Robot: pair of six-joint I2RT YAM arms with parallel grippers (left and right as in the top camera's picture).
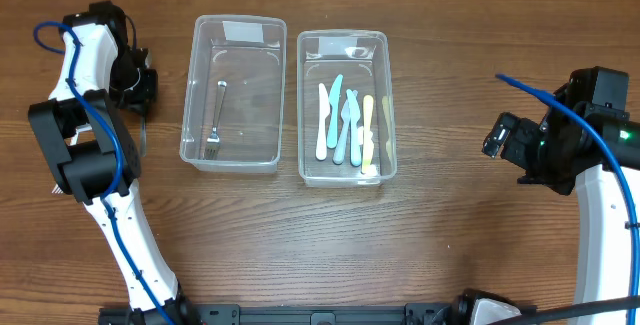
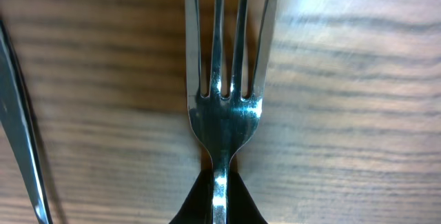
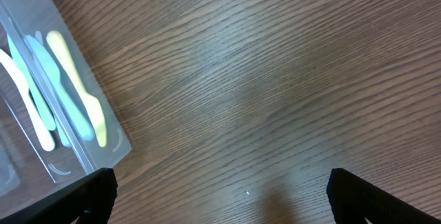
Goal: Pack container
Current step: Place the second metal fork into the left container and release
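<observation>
1. While pressed together at the near edge of the left wrist view, pinches the neck of a metal fork (image 2: 224,114): left gripper (image 2: 219,200), seen only as two dark fingertips meeting on the stem.
2. Points the four tines away from the fingers, over the grain of the wooden table (image 2: 344,114); cannot tell whether touching the wood or just above it.
3. Just left of the fork in that same view: a thin metal utensil (image 2: 17,134), slanting off the frame, kind impossible to tell.
4. Seen from overhead, sits at the left side of the table, left of both containers.
5. Over on the right side, well apart from the containers: right gripper (image 1: 497,135), spread wide and gripping nothing, above bare wood.
6. Shows in its own wrist view as dark fingers (image 3: 89,196) at the two near corners, with a corner of a clear box at far left.
7. Farther in, at mid-table: left container (image 1: 255,95), clear plastic, with a second fork (image 1: 215,117) lying lengthwise along its left part, tines toward the near end.
8. Just beside it on the right, close but not touching: right container (image 1: 308,75), also clear.
9. Holds plastic utensils (image 1: 345,120) in white, blue, yellow and pale green, laid lengthwise side by side.
</observation>
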